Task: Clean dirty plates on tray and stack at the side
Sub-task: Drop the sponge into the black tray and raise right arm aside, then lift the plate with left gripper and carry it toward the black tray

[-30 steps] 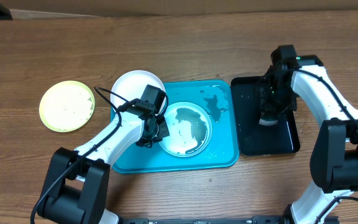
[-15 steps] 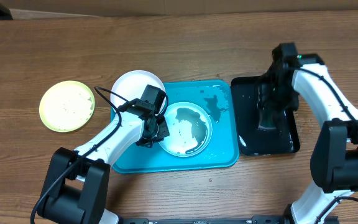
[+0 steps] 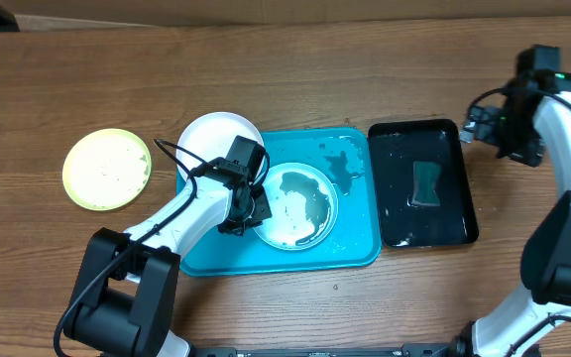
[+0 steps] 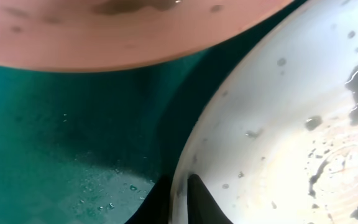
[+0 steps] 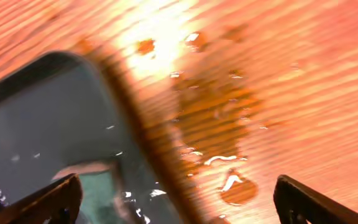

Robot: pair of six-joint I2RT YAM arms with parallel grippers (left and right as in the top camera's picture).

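right gripper [image 3: 484,124] pulled off the black tray [image 3: 395,213] toward 2 o'clock, jaws spread wide, sponge [image 3: 425,184] left inside, left gripper [image 3: 244,216] clamped on blue-rimmed plate [image 3: 305,213] at its 9 o'clock rim, turquoise tray [image 3: 355,248] underneath

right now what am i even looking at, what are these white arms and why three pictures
Two robot arms work at a wooden table. One picture looks down from above; the other two come from a camera on each wrist. On a turquoise tray lies a pale-blue-rimmed plate, and the left gripper pinches its rim. A white plate sits at the tray's far left corner, a yellow-green plate on the table. A black tray holds a green sponge. The right gripper is open and empty.
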